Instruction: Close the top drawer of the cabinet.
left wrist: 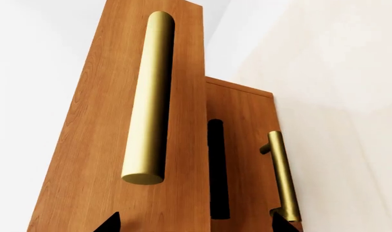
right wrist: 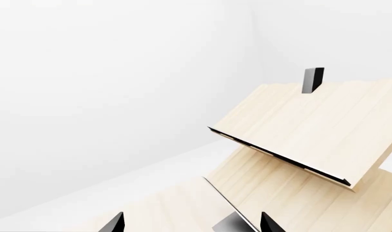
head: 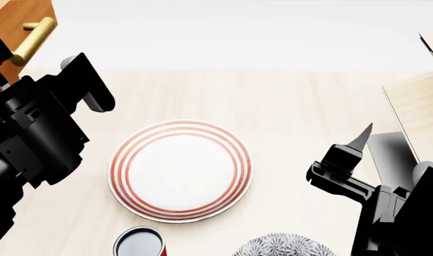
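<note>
the left claw [left wrist: 196,223], tips spread wide and empty, faces the top drawer [left wrist: 112,145] (jutting past the cabinet [left wrist: 244,145]) to push it shut, while the right claw [right wrist: 192,223] idles wide at lower right.

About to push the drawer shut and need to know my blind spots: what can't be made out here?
- Head view: cabinet cut off by the corner; left arm hides the rest.
- Left wrist view: top drawer front takes up the left part of the frame; how far it is out is unclear.
- Left claw: only tips show.
- Cup: cropped.
</note>
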Motion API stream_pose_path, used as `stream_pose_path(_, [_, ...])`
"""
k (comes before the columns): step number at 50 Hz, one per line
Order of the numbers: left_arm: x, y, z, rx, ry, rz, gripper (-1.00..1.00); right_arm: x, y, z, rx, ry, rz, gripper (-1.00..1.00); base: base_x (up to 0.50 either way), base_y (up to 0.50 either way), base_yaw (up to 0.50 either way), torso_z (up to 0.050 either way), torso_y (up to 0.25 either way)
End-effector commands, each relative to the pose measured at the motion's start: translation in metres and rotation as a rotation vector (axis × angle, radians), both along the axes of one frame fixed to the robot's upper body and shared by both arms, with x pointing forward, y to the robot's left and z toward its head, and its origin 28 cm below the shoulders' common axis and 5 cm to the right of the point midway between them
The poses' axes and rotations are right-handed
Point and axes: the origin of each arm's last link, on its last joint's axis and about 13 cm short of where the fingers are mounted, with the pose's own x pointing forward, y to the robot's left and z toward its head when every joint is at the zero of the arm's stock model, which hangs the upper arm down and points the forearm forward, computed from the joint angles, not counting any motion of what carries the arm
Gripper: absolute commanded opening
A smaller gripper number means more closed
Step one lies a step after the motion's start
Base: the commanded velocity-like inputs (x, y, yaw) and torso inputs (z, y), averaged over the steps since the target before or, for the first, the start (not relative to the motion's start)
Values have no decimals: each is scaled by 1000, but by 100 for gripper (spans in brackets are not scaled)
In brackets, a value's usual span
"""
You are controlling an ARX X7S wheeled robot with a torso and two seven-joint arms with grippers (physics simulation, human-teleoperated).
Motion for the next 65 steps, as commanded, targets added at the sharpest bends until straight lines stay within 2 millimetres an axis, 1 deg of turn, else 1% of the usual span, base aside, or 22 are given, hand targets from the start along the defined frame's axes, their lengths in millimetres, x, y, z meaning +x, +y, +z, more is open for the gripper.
stream_pose_path(1, [0, 14, 10, 62, -16, 67, 100, 0, 0, 0, -2, 3, 4, 100, 0, 0, 0, 0, 0])
stream_pose_path(10, [-1, 24, 10, 67, 0, 114, 100, 0, 0, 2, -2, -2, 6, 100, 0, 0, 0, 0, 1])
stream_pose_path(16, [-2, 32, 9, 154, 48, 129, 100, 1, 2, 1, -3, -2, 8, 100, 0, 0, 0, 0, 0])
stream_pose_path(23, [-3, 35, 13, 208, 55, 134, 100, -1, 2, 3, -4, -1, 10, 100, 0, 0, 0, 0, 1])
stream_pose_path(30, [-3, 38, 18, 206, 47, 153, 100, 1, 2, 2, -4, -1, 10, 100, 0, 0, 0, 0, 0])
stream_pose_path(38, [-4, 47, 24, 234, 45, 177, 100, 0, 2, 2, -7, -1, 13, 100, 0, 0, 0, 0, 1])
stream_pose_path(45, [-6, 56, 20, 242, 64, 199, 100, -2, 2, 3, -7, -2, 12, 100, 0, 0, 0, 0, 0])
stream_pose_path(65, [-10, 75, 21, 282, 94, 256, 100, -5, 2, 5, -8, -4, 13, 100, 0, 0, 0, 0, 1])
